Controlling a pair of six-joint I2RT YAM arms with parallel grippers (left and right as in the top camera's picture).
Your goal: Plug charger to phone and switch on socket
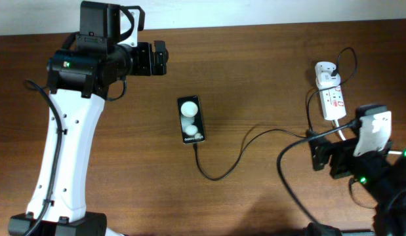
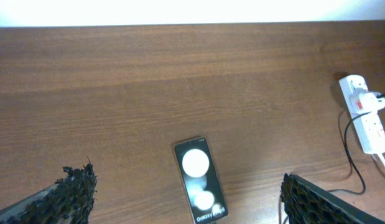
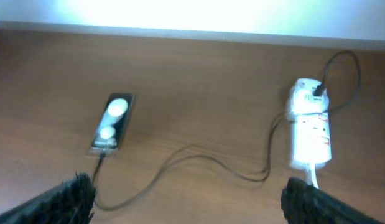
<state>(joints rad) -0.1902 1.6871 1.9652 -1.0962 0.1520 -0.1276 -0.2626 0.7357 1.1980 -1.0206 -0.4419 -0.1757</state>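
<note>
The black phone point(image 1: 191, 120) lies flat mid-table with two white light spots on its screen. It also shows in the left wrist view point(image 2: 199, 180) and the right wrist view point(image 3: 111, 121). The thin black charger cable point(image 1: 237, 155) meets the phone's near end, loops across the table point(image 3: 198, 155) and runs to a white adapter point(image 1: 325, 68) in the white socket strip point(image 1: 333, 100) at the far right. The socket also shows in both wrist views point(image 2: 367, 118) point(image 3: 312, 135). My left gripper point(image 1: 158, 58) point(image 2: 186, 186) is open and empty, above and left of the phone. My right gripper point(image 1: 324, 156) point(image 3: 191, 194) is open and empty near the socket.
The socket's thick white cord point(image 1: 342, 126) runs toward the right arm. The wooden table point(image 1: 255, 72) ends at a white wall along the far edge. The left arm's white body point(image 1: 65, 157) covers the table's left side.
</note>
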